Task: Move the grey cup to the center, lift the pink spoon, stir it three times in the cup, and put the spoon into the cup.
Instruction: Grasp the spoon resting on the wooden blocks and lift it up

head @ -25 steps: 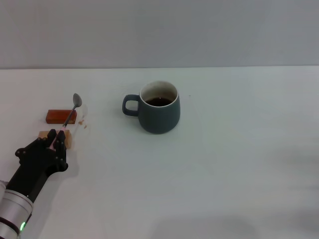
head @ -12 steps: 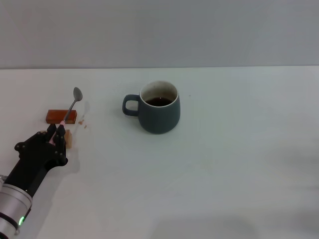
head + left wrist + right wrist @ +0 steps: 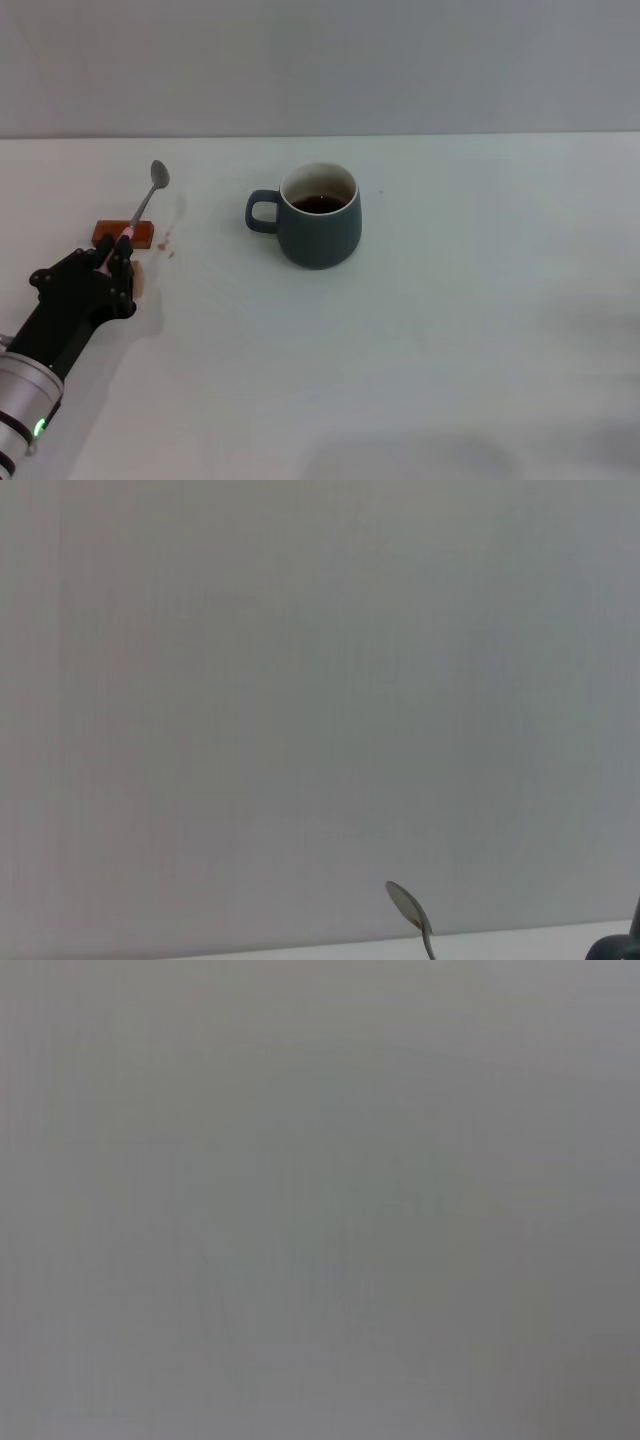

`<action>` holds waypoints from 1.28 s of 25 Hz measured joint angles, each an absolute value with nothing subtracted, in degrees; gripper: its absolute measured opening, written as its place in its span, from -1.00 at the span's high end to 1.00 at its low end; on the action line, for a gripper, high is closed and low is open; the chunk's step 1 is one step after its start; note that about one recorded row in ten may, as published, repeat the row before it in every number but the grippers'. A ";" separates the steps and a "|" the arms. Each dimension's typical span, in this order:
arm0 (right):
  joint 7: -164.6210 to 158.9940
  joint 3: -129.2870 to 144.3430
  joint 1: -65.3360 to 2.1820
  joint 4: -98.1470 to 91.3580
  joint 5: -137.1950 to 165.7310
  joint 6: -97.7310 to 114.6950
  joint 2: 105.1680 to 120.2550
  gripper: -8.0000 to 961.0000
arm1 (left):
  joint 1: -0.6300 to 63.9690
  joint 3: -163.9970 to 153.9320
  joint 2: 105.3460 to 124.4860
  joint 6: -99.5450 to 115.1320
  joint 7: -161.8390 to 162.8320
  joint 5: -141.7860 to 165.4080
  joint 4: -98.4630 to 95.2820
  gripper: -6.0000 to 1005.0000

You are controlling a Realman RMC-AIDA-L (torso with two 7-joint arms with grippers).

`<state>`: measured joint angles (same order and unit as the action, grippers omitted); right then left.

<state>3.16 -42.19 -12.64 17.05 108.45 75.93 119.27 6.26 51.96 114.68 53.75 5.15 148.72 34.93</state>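
The grey cup (image 3: 320,216) stands near the middle of the white table, handle to its left, dark liquid inside. My left gripper (image 3: 115,255) at the left is shut on the pink spoon (image 3: 146,199) by its pink handle. The spoon is lifted off the table and its grey bowl points up and away from me. The spoon's bowl also shows in the left wrist view (image 3: 408,908). The spoon is well to the left of the cup. The right gripper is out of view.
A red-brown wooden block (image 3: 123,233) lies on the table behind my left gripper. A tan block (image 3: 139,279) shows partly beside the gripper. A few small brown marks (image 3: 168,244) lie near the red-brown block.
My left gripper has raised the spoon off the blocks and moved it slightly farther from me. The spoon's bowl now stands higher. The cup has not moved.
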 joint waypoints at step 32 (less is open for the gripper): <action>3.15 -42.19 -12.39 17.32 108.45 75.93 119.27 0.98 | 3.32 58.08 108.86 39.37 7.92 157.57 52.61 0.72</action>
